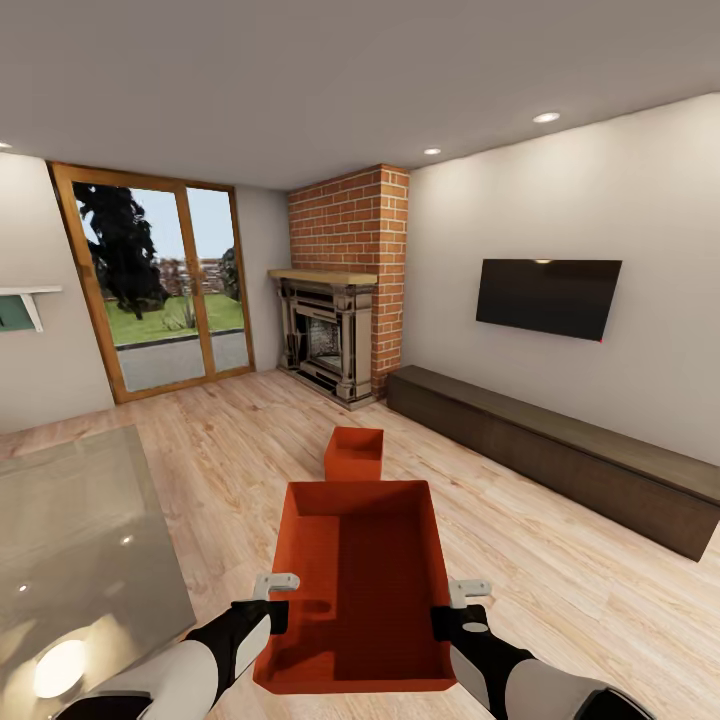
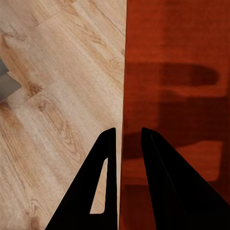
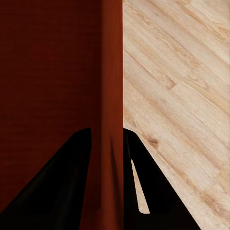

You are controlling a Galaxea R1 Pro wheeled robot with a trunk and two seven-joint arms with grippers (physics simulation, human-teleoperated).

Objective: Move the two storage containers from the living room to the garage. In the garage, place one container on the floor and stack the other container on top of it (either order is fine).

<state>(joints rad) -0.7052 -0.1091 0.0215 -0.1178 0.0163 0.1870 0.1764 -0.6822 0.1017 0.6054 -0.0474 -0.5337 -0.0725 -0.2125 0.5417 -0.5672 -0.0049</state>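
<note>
Two pincers (image 1: 268, 600) (image 1: 462, 608) clamp the near container (image 1: 370, 560), its base unseen.

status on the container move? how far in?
Early. The near container is gripped by both side walls, the left gripper and right gripper each straddling one. The second container sits on the wood floor near the fireplace. Garage trips and stacking remain.

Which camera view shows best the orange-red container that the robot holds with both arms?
The head view: it shows the whole held container, open top and inside, with the left gripper and right gripper on its side walls. Each wrist view shows just one thin wall edge-on between black fingers, above the wood floor.
</note>
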